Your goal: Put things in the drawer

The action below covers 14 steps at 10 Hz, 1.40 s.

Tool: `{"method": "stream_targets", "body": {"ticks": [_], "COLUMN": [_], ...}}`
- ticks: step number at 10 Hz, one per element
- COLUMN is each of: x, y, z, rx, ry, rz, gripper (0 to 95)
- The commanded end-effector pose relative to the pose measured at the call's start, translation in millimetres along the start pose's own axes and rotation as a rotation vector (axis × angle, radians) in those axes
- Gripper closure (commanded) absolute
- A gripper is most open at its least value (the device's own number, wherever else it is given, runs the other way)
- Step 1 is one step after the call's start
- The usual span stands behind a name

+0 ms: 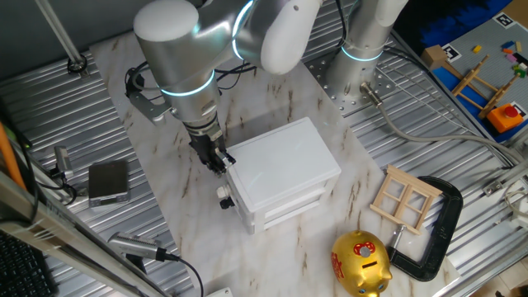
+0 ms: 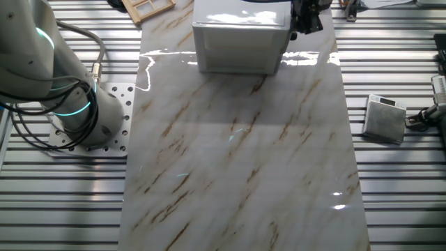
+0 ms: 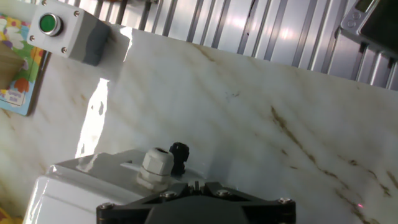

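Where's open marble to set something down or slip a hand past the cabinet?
Free: the wide marble slab stretching away from the white cabinet. Crowded: the knob side, where the gripper sits against it, and the corner with window frame, gold piggy bank and black clamp.

No legible text, brand or number in any view. One fixed view: black-and-white square marker tags (image 1: pixel 450 53) on the clutter at top right, a pattern only, nothing to read. The gold piggy bank (image 1: pixel 360 264) carries a red emblem with what may be a character, too small to read. Hand view: the colourful printed sheet (image 3: pixel 17 68) at the left edge shows pictures, no readable words; the box with the green button (image 3: pixel 69 32) is unlabelled.
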State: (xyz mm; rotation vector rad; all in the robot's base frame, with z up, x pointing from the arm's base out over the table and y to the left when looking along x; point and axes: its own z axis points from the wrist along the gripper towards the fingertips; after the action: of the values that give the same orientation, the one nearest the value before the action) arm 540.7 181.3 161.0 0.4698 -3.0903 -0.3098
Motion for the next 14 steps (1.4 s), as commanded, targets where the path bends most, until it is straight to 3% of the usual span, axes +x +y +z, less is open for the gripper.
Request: {"method": "stream_targets", "body": {"ticks": [1,4,8,11,14], "x": [-1.7,-5.8,-28.8,-44.1,-38.8], "y": [1.2,1.0,-5.5,-11.1,-12.2], "z": [-0.3,-3.5,-16.8,-14.6,-9.5], "rx": [0.015,0.021,0.018,0.012,-0.018], "ry": [0.004,0.007,0.009,0.017,0.056], "rz": [-0.009,-0.018,-0.012,0.002,0.009], "gripper": [95.0,95.0,95.0,95.0,95.0]}}
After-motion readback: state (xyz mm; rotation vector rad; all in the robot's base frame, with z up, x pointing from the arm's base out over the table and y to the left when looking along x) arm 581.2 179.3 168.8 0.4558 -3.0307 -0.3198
